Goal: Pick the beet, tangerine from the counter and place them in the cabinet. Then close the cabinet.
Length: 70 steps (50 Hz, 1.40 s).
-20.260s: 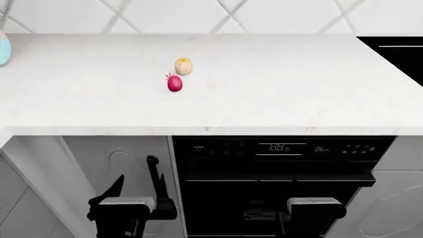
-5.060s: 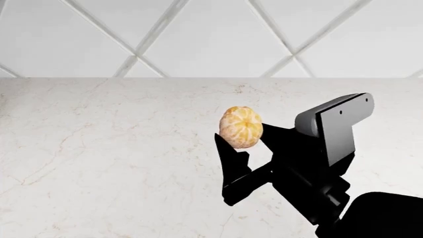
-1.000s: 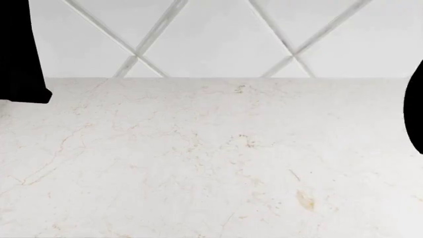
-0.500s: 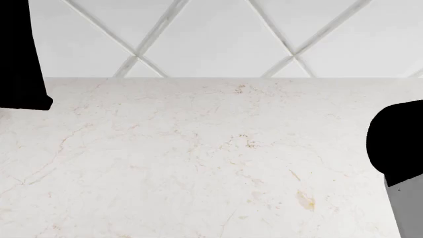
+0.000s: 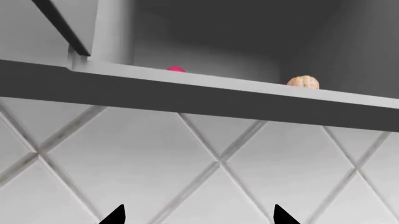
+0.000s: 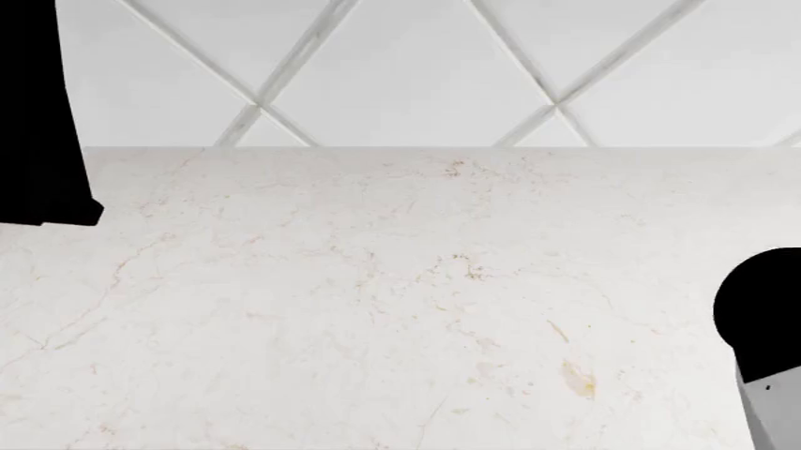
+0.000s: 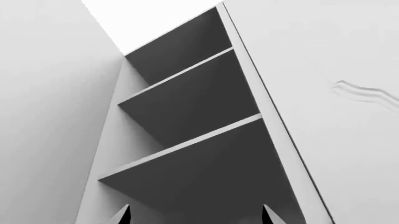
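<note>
Beet (image 5: 175, 69) and tangerine (image 5: 303, 82) sit well apart on the cabinet shelf (image 5: 206, 84), upper frame; beet mostly hidden, apparently resting. Left gripper (image 5: 198, 215) and right gripper (image 7: 194, 214): tips spread, holding nothing. Worktop (image 6: 400, 300) below diamond-tiled wall (image 6: 400, 66).

In the head view, two parts of the robot are showing. The left arm (image 6: 37, 112) is appearing as a flat black shape with straight edges. The right arm (image 6: 761, 309) is showing a rounded black casing, and a light grey panel (image 6: 778, 412) with one small dark dot is sitting below it. In both wrist views, only two pointed black fingertips (image 5: 115, 215) (image 7: 121, 214) are peeking in.
</note>
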Motion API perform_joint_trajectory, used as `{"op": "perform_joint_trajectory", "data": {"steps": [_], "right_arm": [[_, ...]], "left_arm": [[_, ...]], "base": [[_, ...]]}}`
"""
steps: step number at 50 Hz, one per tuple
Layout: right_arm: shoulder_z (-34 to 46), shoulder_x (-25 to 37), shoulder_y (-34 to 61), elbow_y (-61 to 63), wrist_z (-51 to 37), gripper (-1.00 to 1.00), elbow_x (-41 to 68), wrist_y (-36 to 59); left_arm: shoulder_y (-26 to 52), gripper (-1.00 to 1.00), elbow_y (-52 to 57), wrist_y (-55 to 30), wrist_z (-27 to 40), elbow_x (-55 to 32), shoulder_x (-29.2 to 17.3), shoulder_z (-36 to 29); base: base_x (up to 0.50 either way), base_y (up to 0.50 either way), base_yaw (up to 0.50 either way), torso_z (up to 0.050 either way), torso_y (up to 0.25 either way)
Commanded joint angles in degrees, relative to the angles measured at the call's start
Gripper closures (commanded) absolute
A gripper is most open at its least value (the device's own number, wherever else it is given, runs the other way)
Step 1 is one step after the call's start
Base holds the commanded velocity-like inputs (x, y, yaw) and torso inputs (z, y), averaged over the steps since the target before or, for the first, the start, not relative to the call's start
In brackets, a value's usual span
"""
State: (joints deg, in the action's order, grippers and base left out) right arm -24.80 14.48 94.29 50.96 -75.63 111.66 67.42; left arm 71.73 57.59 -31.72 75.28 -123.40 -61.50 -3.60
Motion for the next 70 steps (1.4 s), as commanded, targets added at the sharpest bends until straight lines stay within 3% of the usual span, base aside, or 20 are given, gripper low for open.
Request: {"op": "perform_joint_trajectory", "data": {"steps": [1,8,13,24,42,53,64,67,70], "right_arm": [[-6.55,3.6,-5.98,3.42,-2.94,-1.0,8.45,-4.11],[-11.77,9.46,-11.24,2.8,2.35,-1.0,6.58,2.91],[-11.3,13.31,-13.72,4.23,3.86,-1.0,6.26,7.97],[-8.35,22.62,-15.15,6.3,1.93,-1.0,9.8,9.92],[-12.29,22.82,-20.33,8.96,5.19,-1.0,7.65,22.44],[-8.43,26.77,-22.38,9.03,-3.97,-1.0,12.47,22.57],[-8.18,27.35,-24.82,9.03,-7.18,-1.0,12.17,22.57],[-10.7,26.98,-27.64,9.03,-2.98,-1.0,7.05,22.57],[-7.8,25.68,-28.98,9.03,3.48,-1.0,-3.72,22.57]], "left_arm": [[-1.22,-1.0,0.45,-0.25,0.14,0.08,-0.08,0.88],[-1.27,-1.0,0.42,-0.69,0.35,0.21,0.41,0.66],[-1.43,-1.0,0.41,-0.97,0.4,0.3,0.69,0.67],[-0.51,-1.0,0.15,-1.5,0.94,0.13,1.32,0.07],[-1.55,-1.0,0.19,-2.11,0.88,0.31,1.69,0.75],[-1.05,-1.0,0.17,-2.56,1.53,0.17,2.29,0.14],[-0.6,-1.0,-0.21,-2.98,1.52,0.12,2.39,0.21],[-0.91,-1.0,-0.03,-3.03,1.58,0.21,2.56,0.24],[-1.3,-1.0,0.09,-3.3,1.61,0.65,2.95,0.05]], "base": [[0.0,0.0,0.0,0.0,0.0],[0.0,0.0,0.0,0.0,0.0],[0.0,0.0,0.0,0.0,0.0],[0.0,0.0,0.0,0.0,0.0],[0.0,0.0,0.0,0.0,0.0],[0.0,0.0,0.0,0.0,0.0],[0.0,0.0,0.0,0.0,0.0],[0.0,0.0,0.0,0.0,0.0],[0.0,0.0,0.0,0.0,0.0]]}}
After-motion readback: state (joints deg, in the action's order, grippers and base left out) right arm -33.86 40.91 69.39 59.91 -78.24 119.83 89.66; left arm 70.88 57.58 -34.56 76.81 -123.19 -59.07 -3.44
